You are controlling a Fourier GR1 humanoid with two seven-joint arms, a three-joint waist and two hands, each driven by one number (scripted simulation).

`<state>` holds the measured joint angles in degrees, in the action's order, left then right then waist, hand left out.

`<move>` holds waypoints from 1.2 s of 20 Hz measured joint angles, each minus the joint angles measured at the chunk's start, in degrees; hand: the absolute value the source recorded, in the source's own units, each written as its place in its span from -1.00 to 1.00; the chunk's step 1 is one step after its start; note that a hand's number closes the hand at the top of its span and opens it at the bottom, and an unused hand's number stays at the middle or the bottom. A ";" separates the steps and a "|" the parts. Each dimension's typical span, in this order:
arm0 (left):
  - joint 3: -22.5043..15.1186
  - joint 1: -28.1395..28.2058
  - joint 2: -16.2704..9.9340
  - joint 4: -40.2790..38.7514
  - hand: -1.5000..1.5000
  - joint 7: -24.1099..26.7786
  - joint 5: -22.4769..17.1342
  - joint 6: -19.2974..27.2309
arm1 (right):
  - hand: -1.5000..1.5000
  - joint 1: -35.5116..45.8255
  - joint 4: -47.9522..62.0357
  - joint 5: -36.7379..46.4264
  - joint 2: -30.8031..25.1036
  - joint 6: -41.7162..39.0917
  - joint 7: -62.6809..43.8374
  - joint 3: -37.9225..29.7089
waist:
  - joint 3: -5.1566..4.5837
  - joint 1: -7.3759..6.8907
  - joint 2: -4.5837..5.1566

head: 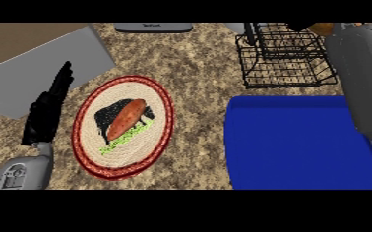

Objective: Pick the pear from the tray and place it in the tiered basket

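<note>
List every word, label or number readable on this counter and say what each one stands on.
Grey appliance at the counter's far edge: a short dark mark on its top, too blurred to read.
Woven mat, blue tray, wire basket: no text.
Left hand: no text.

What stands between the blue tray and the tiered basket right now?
Nothing visible: bare counter separates the tray from the tiered basket. The right hand shows at the basket's far edge; a tan bit beside it may be the pear.
</note>
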<state>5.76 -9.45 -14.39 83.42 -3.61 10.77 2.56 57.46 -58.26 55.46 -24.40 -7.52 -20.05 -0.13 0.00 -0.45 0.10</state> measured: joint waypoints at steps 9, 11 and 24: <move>-0.24 1.09 0.43 1.31 0.00 -0.04 0.33 -0.51 | -1.00 -0.99 7.46 -6.40 3.21 0.85 -0.44 -7.35 | 0.02 -0.20 0.05; -0.32 -0.25 0.88 0.56 0.00 -0.72 0.84 0.13 | -1.00 -1.44 7.96 -7.67 3.62 3.19 0.92 -9.00 | 0.01 -0.09 0.07; 0.80 0.74 0.82 -0.06 0.00 0.29 1.06 -0.04 | -1.00 -2.37 -2.19 -15.28 -0.84 6.45 -0.93 -17.68 | -0.02 0.74 -0.25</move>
<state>6.56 -8.71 -13.57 83.36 -3.32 11.83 2.52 55.09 -60.45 40.17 -25.24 -1.08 -20.98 -17.81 -0.02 0.30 -0.15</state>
